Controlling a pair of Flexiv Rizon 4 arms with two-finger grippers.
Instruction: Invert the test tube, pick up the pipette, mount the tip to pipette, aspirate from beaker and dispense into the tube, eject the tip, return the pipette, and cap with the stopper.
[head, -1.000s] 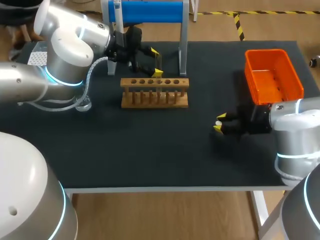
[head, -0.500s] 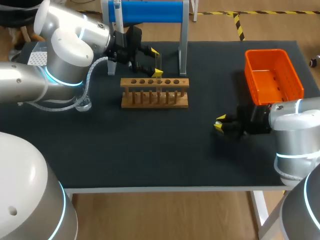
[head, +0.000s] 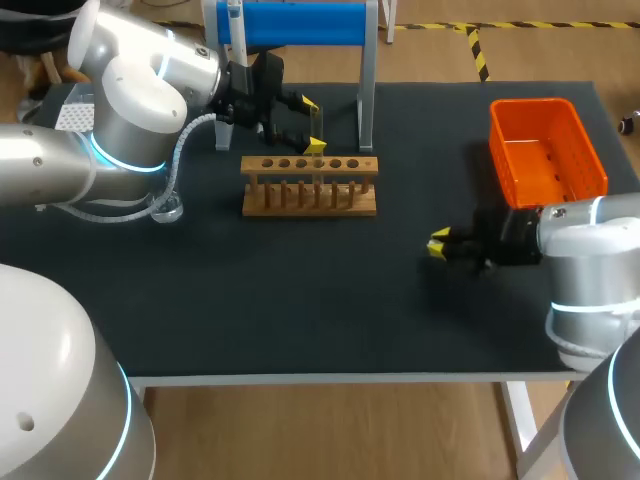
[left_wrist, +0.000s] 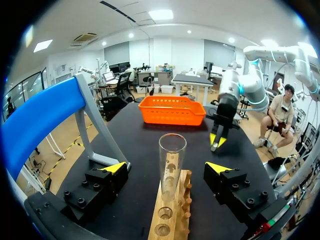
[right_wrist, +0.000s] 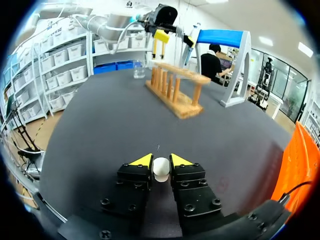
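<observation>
The right pincer (head: 438, 243) has crept a shade farther in from the near edge of the bench (head: 300, 310) than a second ago, and has closed on the stopper. Its yellow tips are pressed onto the stopper (right_wrist: 161, 169) from both sides. The stopper is a small, rounded white piece. From above it is mostly hidden between the tips. Just beyond that arm stands the orange bin (head: 545, 150).

The wooden rack (head: 310, 185) stands at mid-bench, where it stood before, with a row of holes along its top. The tube (left_wrist: 171, 165) stands in one of those holes. It is clear glass, upright, with its open mouth on top.

The left pincer (head: 312, 125) has not moved since the earlier frames. It hangs spread over the rack with one finger on each side of the tube's upper part, and a gap shows between each tip and the glass. To its left, beside the left arm, sits the beaker (head: 166, 208). The blue stand (head: 300, 22) rises at the far edge.
</observation>
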